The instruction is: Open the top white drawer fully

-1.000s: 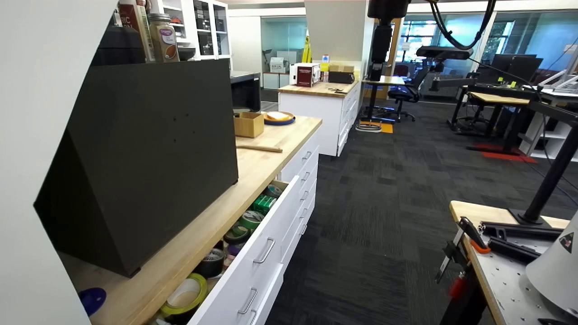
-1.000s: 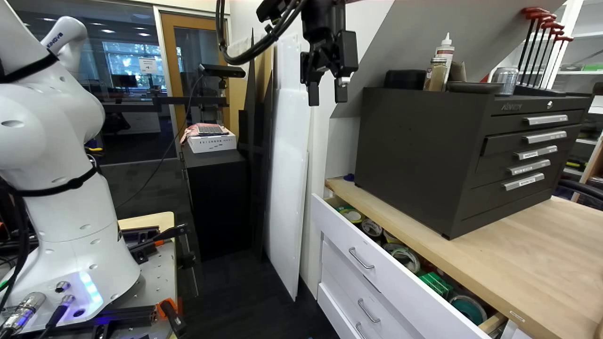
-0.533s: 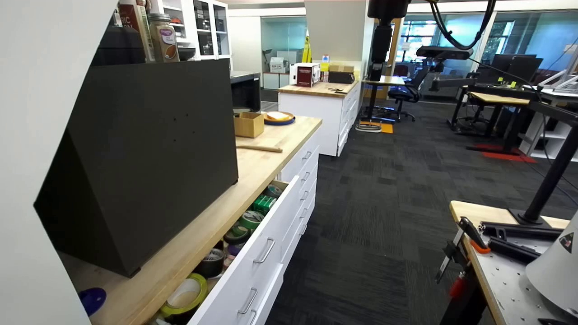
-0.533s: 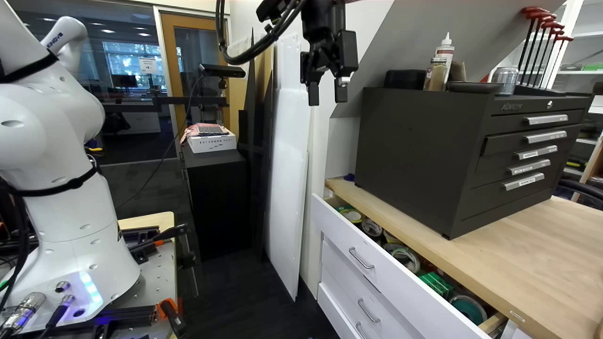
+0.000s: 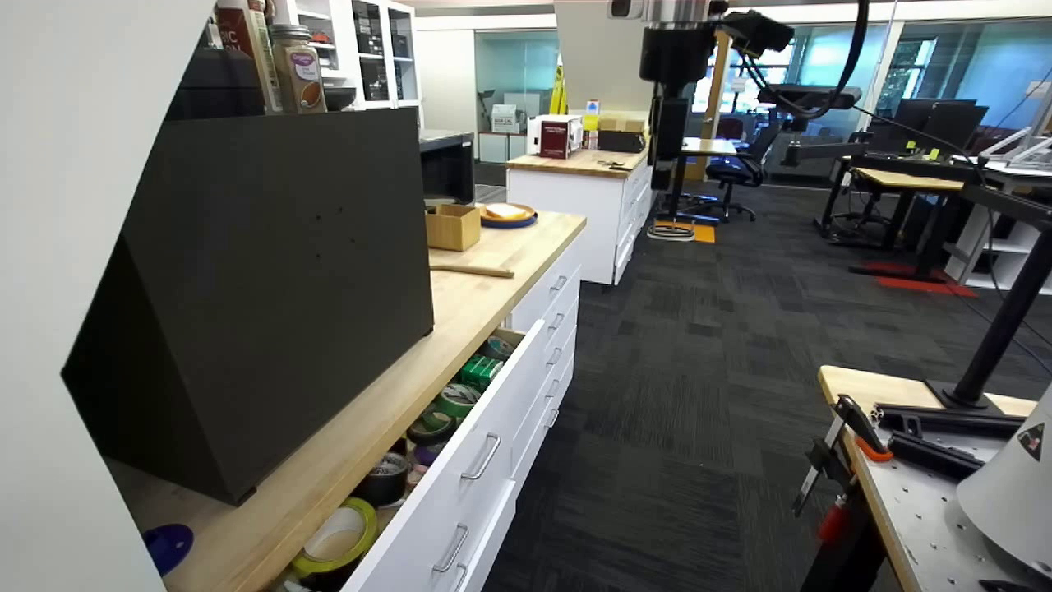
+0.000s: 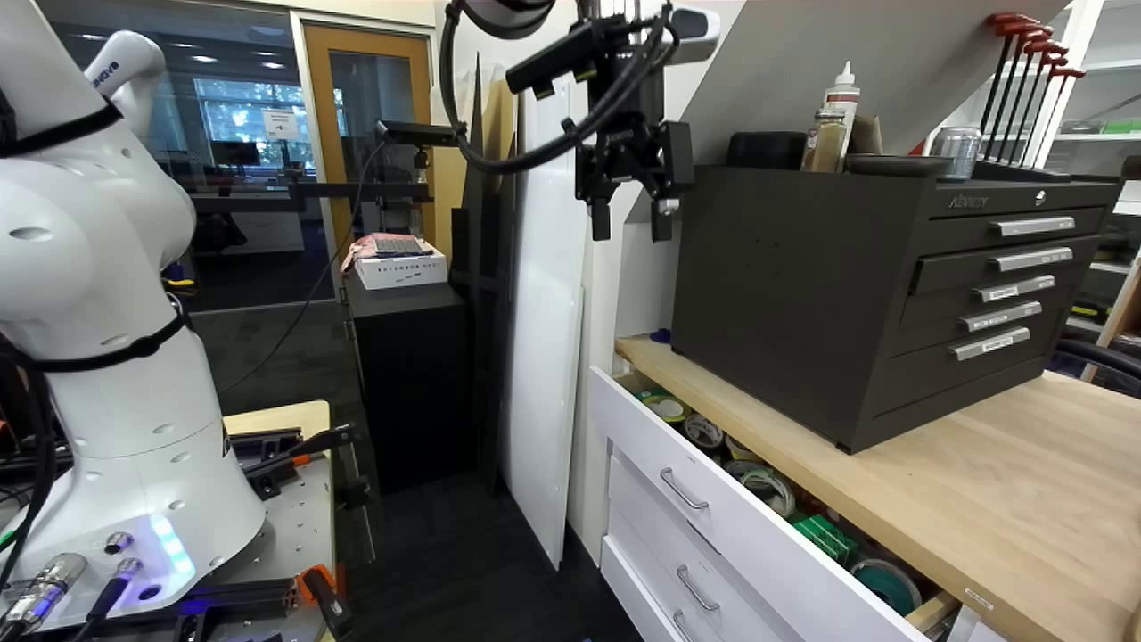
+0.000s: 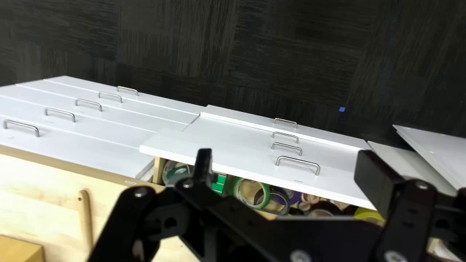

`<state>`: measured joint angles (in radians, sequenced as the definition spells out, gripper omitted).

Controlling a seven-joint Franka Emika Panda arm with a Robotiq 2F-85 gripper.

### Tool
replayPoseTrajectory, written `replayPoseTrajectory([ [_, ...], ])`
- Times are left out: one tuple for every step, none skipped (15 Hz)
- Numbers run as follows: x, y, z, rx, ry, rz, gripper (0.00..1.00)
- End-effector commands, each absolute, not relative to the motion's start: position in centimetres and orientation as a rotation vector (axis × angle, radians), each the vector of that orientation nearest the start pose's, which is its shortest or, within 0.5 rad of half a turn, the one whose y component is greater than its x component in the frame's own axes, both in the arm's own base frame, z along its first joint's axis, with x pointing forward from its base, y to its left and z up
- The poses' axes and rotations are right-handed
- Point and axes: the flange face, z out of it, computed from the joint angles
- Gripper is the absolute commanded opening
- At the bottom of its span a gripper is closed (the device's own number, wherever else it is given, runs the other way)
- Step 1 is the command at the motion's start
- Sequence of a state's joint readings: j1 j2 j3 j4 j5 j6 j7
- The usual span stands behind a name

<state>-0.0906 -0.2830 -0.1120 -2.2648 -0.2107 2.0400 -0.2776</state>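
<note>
The top white drawer is partly pulled out in both exterior views (image 5: 526, 370) (image 6: 749, 517) and in the wrist view (image 7: 233, 153). Rolls of tape and a green box show inside it. Its silver bar handle (image 5: 482, 457) also shows in an exterior view (image 6: 684, 489) and in the wrist view (image 7: 298, 163). My black gripper points down, high above the drawer, in both exterior views (image 5: 662, 177) (image 6: 631, 228). Its fingers are wide apart with nothing between them, also in the wrist view (image 7: 289, 169). The gripper is apart from the handle.
A dark toolbox (image 6: 802, 303) stands on the wooden counter (image 6: 1007, 464) above the drawer. A lower white drawer is slightly open below it. White panels (image 6: 545, 357) lean by the wall at the drawer's end. A wooden stick (image 5: 472, 270) and a box (image 5: 453, 227) lie farther along.
My gripper has moved down, in one exterior view also a little left and in another a little right. The drawer has not moved.
</note>
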Motion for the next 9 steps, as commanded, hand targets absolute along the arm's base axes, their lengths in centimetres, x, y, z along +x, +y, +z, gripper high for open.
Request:
replayPoseTrajectory([
  [47.9,-8.3,43.2,-3.239,-0.565,-0.037,1.0],
  [48.4,-7.3,41.9,-3.215,-0.65,-0.041,1.0],
  [48.8,-6.2,40.7,-3.193,-0.729,-0.046,1.0],
  [49.2,-4.9,39.5,-3.171,-0.812,-0.049,1.0],
  [49.5,-3.9,38.6,-3.15,-0.88,-0.051,1.0],
  [49.8,-2.7,37.6,-3.123,-0.948,-0.047,1.0],
  [50.0,-1.8,36.8,-3.1,-1.001,-0.035,1.0],
  [50.0,-1.0,35.5,-3.078,-1.051,0.005,1.0],
  [50.1,-0.4,35.1,-3.053,-1.093,0.03,1.0],
])
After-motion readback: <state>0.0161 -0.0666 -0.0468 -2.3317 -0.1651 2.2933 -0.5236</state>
